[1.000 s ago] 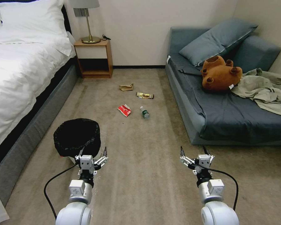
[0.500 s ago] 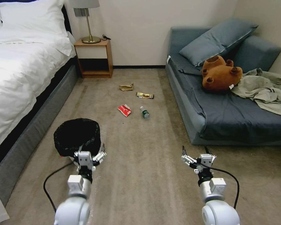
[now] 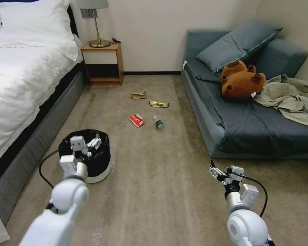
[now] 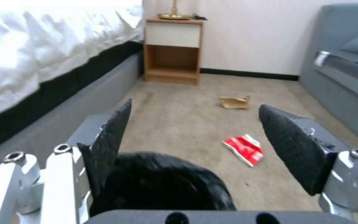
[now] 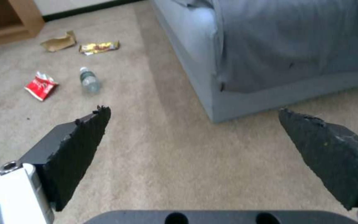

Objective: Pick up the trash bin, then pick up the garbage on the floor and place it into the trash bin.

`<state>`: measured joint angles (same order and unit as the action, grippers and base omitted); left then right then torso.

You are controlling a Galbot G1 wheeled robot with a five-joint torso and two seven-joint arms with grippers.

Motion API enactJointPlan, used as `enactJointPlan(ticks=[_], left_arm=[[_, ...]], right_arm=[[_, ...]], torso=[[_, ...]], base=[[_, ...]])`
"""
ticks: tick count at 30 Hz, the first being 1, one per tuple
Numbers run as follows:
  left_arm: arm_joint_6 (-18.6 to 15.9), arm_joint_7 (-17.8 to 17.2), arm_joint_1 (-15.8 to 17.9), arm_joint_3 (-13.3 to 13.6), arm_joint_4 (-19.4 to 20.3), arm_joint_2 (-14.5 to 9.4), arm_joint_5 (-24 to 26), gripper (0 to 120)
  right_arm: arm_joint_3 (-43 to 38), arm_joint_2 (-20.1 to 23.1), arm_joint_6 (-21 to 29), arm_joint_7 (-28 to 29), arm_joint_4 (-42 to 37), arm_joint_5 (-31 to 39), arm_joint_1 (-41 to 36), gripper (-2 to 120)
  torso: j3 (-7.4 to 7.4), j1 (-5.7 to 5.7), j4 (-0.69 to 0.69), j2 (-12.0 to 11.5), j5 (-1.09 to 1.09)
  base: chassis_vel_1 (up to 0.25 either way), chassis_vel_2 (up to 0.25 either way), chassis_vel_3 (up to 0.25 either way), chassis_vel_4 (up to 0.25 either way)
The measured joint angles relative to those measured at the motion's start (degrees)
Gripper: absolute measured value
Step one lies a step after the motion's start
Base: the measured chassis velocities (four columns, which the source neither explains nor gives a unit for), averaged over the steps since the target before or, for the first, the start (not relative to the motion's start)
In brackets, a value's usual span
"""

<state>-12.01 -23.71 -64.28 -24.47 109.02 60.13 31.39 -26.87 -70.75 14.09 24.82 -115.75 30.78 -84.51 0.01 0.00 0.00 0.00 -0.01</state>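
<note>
One trash bin, white with a crinkly black bag overhanging its rim, stands on the carpet beside the bed. Above its opening hangs the left gripper, fingers apart and empty. Four pieces of garbage lie well ahead on the floor: a red-and-white snack packet just beside a small clear bottle, and farther on a gold-brown candy wrapper and a crumpled brown paper bag. Off to the right, the right gripper is held low over bare carpet near the grey sofa, its fingers spread wide with nothing between them. A wooden nightstand stands against the far wall.
</note>
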Motion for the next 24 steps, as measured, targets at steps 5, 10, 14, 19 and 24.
enactJointPlan(ticks=[5,10,14,19,24], left_arm=[[-2.8,-5.5,5.7,1.6,-1.3,-6.0,7.2,81],[-6.2,-12.3,12.7,3.5,-2.9,-13.4,16.2,80],[-6.8,-13.2,13.7,3.9,-3.1,-14.4,17.4,79],[-6.7,-12.9,13.4,3.5,-2.9,-15.9,17.9,79],[-5.7,-9.3,11.4,1.9,-2.6,-21.0,18.0,78]], right_arm=[[0.0,0.1,0.1,0.2,0.0,0.3,0.0,100],[-1.6,6.7,-0.4,0.1,-1.4,2.7,1.9,100],[-3.5,13.3,-1.7,-0.7,-2.6,5.2,4.1,100],[-3.6,14.4,-2.5,-1.4,-2.3,6.3,5.6,100],[-2.6,13.3,-2.8,-2.0,-1.7,4.9,5.2,100]], torso=[[0.00,0.00,0.00,0.0,0.00],[0.00,0.00,-0.01,0.0,0.01],[0.00,0.00,0.00,0.0,-0.04],[0.00,0.00,-0.01,0.0,-0.02],[-0.01,0.00,0.02,0.0,0.08]], base=[[0.000,0.000,0.000,0.000],[0.000,0.000,0.000,0.000],[0.000,0.000,0.000,0.000],[0.000,0.000,0.000,0.000],[0.000,0.000,0.000,0.000]])
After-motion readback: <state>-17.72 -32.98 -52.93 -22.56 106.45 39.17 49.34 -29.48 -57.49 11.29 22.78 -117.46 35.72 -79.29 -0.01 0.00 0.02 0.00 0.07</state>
